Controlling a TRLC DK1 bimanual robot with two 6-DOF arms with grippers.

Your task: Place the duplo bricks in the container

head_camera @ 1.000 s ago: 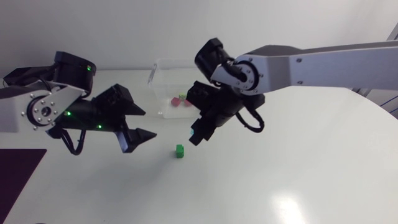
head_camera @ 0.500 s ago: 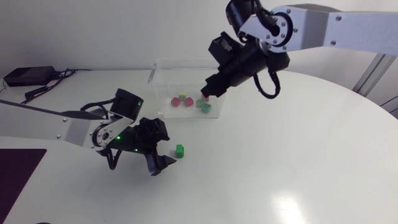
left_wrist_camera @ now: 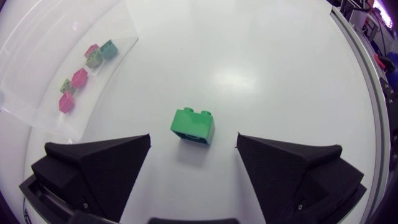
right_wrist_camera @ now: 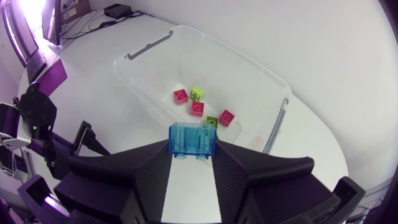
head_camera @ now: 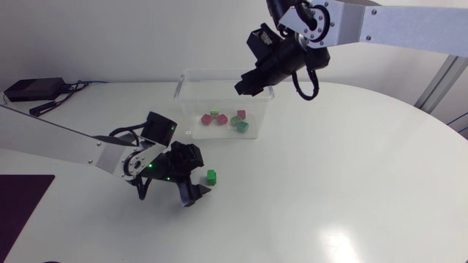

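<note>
Our left pincer (left_wrist_camera: 194, 138) is spread wide and low over the bench (left_wrist_camera: 267, 68). The green duplo brick (left_wrist_camera: 193, 126) sits between its fingers, touching neither, on its side and slightly askew to them, so simply closing should catch it. Our right pincer (right_wrist_camera: 193, 149) grips a pale blue duplo brick (right_wrist_camera: 193, 140) above the clear container (right_wrist_camera: 155, 71), with several bricks (right_wrist_camera: 198, 107) lying ahead and below.
</note>
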